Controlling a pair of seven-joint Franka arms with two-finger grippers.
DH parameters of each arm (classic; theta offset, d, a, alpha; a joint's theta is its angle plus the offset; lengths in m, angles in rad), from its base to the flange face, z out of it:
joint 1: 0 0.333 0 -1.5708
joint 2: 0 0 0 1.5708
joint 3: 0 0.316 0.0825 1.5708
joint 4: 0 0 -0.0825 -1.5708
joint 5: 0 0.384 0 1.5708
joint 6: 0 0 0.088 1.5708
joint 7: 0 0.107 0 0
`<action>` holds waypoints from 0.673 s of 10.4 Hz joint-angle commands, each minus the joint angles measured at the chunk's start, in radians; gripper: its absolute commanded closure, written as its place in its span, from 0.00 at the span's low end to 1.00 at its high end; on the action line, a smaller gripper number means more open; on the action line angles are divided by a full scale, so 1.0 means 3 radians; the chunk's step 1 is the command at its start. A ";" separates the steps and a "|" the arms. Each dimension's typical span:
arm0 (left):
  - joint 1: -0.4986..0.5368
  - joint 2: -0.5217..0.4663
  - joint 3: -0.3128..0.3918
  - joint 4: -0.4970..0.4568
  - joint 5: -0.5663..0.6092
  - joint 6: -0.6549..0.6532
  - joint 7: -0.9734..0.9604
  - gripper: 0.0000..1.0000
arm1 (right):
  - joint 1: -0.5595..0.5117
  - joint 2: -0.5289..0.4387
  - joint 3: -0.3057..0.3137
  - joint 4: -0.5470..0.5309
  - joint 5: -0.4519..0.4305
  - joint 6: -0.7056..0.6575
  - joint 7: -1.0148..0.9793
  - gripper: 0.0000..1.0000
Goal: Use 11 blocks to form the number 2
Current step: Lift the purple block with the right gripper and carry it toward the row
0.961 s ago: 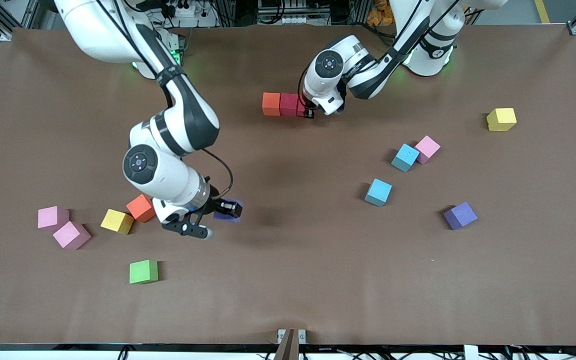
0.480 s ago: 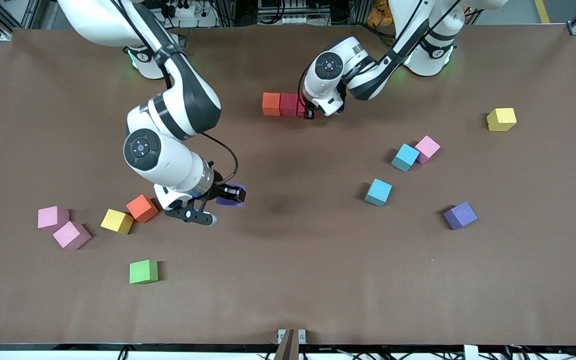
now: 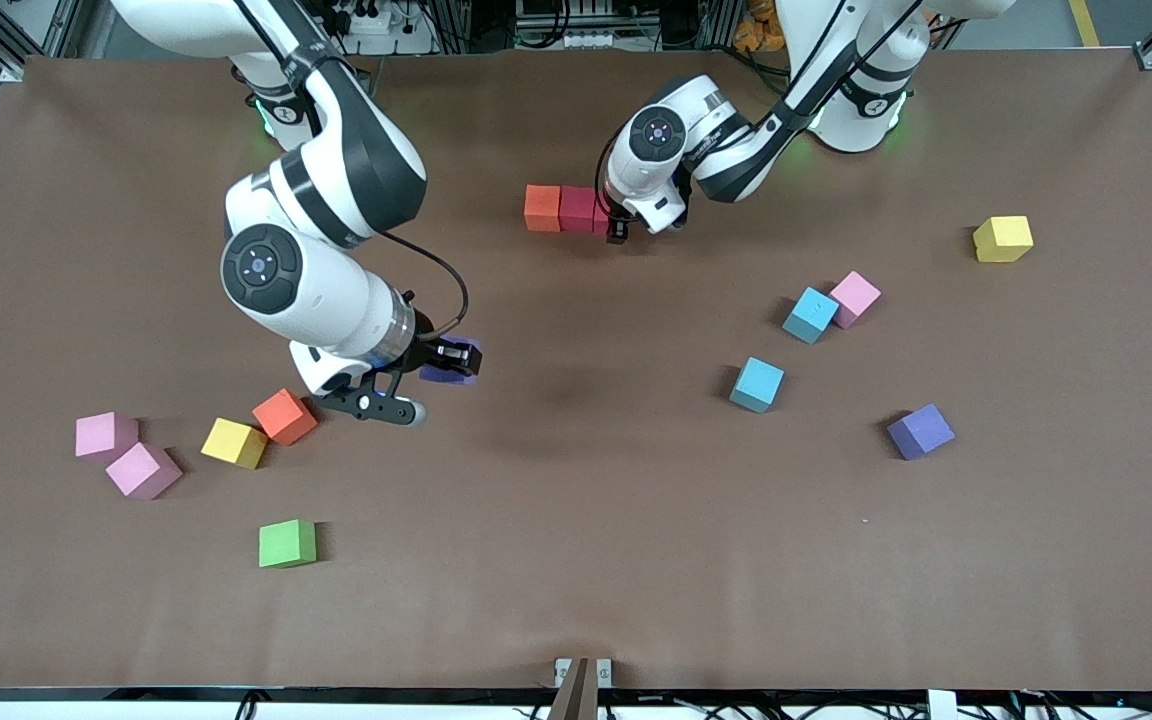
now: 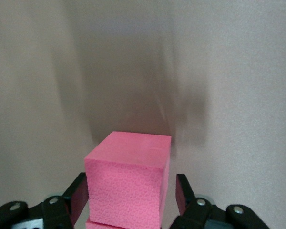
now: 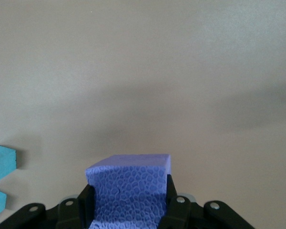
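The brown tabletop (image 3: 576, 600) carries many small blocks. The number 2 has only begun: a short row sits near the edge where the robots stand, about halfway along it. The row has an orange block (image 3: 542, 208), then a crimson block (image 3: 577, 208), then a pink block (image 4: 126, 181), all touching.

The left gripper (image 3: 618, 226) is low over the pink block. Its fingers (image 4: 182, 193) stand apart from the block's sides, so it has let go. I think it should go straight up now, so it does not bump the block out of line.

The right gripper (image 3: 441, 358) is up in the air, over the tabletop between the middle and the right arm's end. It is squeezed tight on a purple block (image 5: 128, 191). This block likely goes next. It should wait until the left arm is out of the way, then come down flat, touching one end of the row.
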 commanded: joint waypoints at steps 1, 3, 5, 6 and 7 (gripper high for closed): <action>0.0031 0.0030 -0.0028 0.0028 0.0097 0.0025 -0.0045 0.00 | 0.0107 -0.0123 0.0002 -0.0099 -0.0042 -0.0002 0.0113 0.82; 0.0026 0.0014 -0.0028 0.0013 0.0295 -0.0020 -0.0065 0.00 | 0.0225 -0.0128 -0.0003 -0.0104 -0.0042 0.0018 0.0179 0.82; 0.0031 -0.0036 -0.0033 0.0013 0.0352 -0.0148 -0.0045 0.00 | 0.0307 -0.0123 -0.0008 -0.0165 -0.0042 0.0084 0.0271 0.83; 0.0036 -0.0067 -0.0033 0.0028 0.0358 -0.0250 -0.0029 0.00 | 0.0347 -0.0118 -0.0008 -0.0216 -0.0042 0.0146 0.0322 0.84; 0.0047 -0.0113 -0.0033 0.0033 0.0358 -0.0311 0.0021 0.00 | 0.0378 -0.0123 -0.0008 -0.0257 -0.0042 0.0217 0.0363 0.84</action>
